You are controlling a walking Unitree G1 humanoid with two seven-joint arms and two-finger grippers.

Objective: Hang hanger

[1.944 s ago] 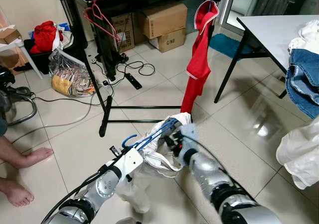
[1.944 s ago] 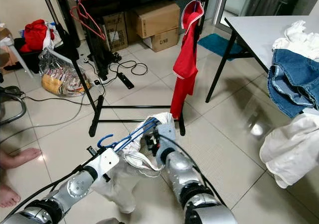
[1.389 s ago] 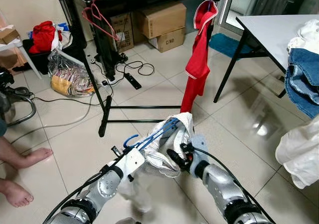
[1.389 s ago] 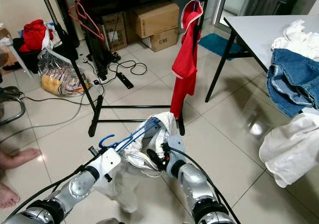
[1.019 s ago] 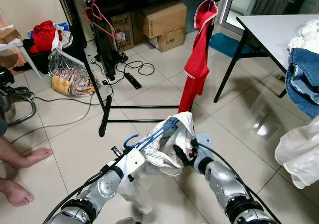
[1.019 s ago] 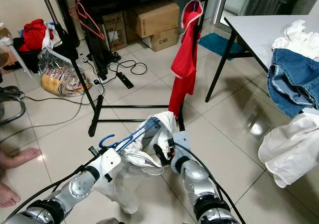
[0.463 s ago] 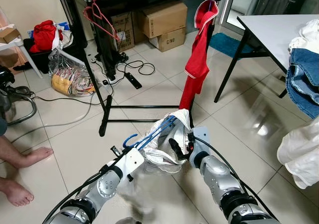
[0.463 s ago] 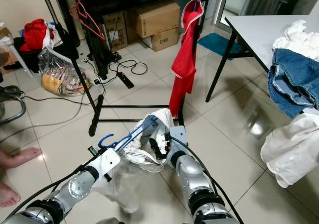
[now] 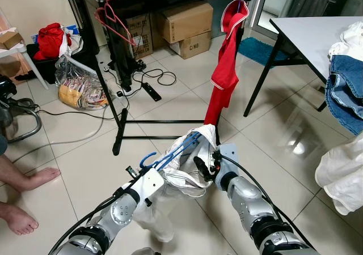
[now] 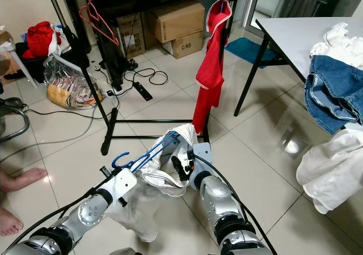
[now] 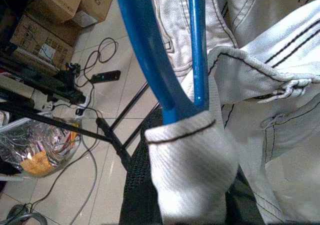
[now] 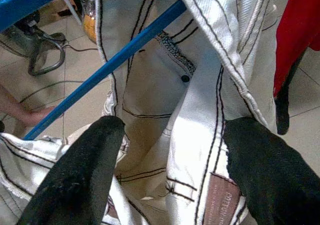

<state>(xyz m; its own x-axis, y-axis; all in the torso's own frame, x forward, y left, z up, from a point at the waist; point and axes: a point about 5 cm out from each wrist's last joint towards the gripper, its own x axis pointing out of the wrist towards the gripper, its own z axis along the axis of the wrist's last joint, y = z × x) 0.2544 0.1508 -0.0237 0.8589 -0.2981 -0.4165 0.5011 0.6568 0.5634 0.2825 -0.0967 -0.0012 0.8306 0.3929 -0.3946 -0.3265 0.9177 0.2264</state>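
Below the rack, blue hanger slants upward rightward.

- Left arm: silver, rounded shell segments joined by black ribbed collars; a white block-shaped wrist housing; thin black cables run along its outer side.
- Right arm: the same silver casing with black ring joints; a pale grey, squarish wrist module; a black cable loops from the wrist back along the forearm.
- Right gripper: two long, thick fingers in matte black, with a finely textured surface and rounded tips.
- Left gripper: black, mesh-textured finger surface.
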